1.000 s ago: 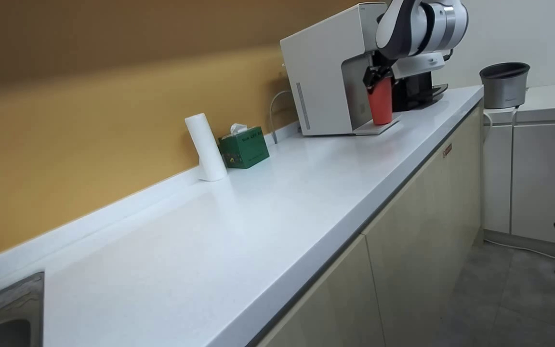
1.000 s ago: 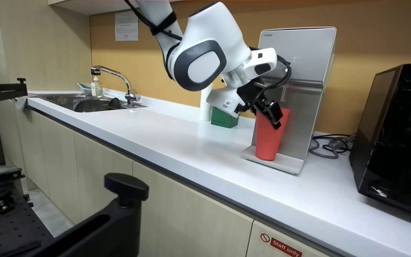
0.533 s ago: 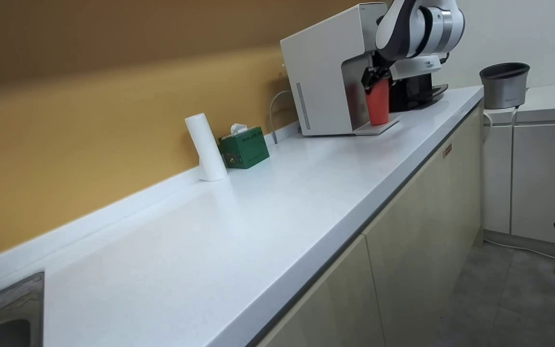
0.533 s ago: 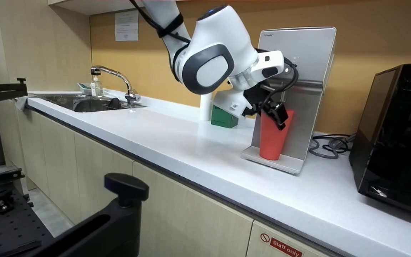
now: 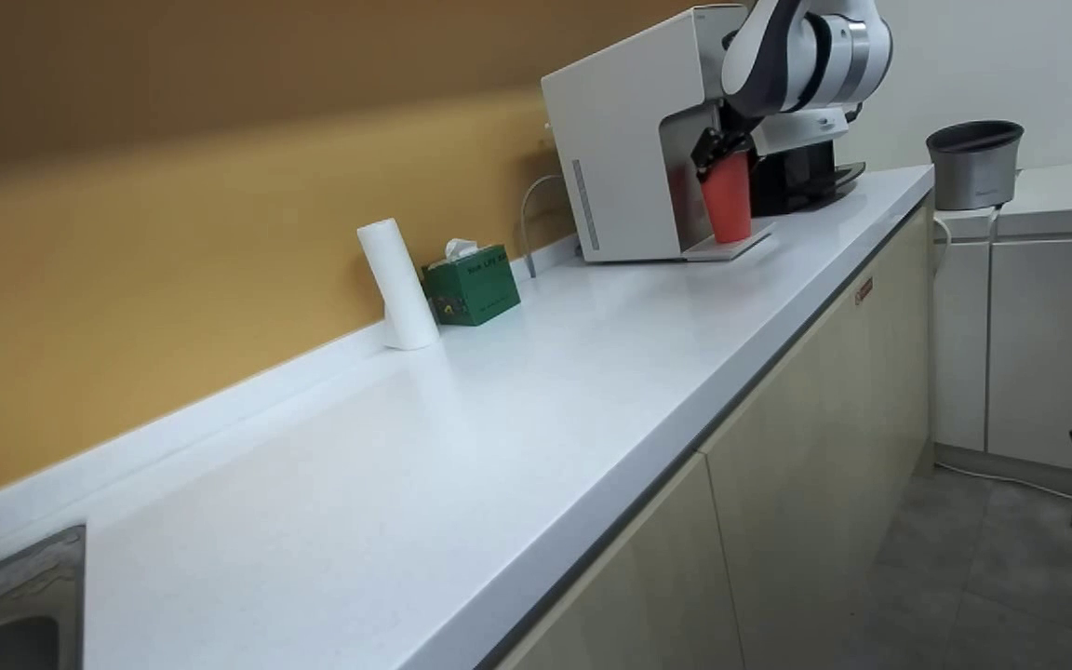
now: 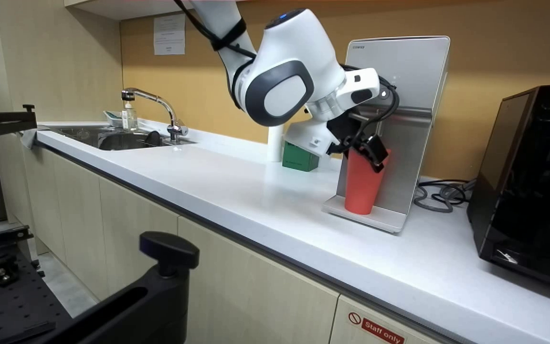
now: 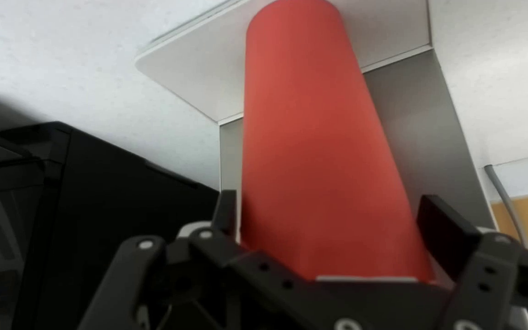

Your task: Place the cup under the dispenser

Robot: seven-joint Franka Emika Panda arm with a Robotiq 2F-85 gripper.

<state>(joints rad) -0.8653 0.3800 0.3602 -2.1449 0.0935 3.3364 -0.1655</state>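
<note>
White counter (image 6: 256, 191) — the tapered cup (image 6: 362, 188) is red.

Back wall (image 5: 220, 242) ochre, dim up top, brighter lower | wht ctr (image 5: 499, 428) glossy | pale wood cabs (image 6: 256, 277) below | flr (image 5: 936, 586) grey tile | end wall (image 5: 1011, 56) wht, wht cupbds (image 5: 1057, 344) below | notice (image 6: 169, 35) on back wall

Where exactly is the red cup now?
In both exterior views, the red cup is right of centre, on the base of the dispenser; in the wrist view, it is between the fingers of the gripper.
</note>
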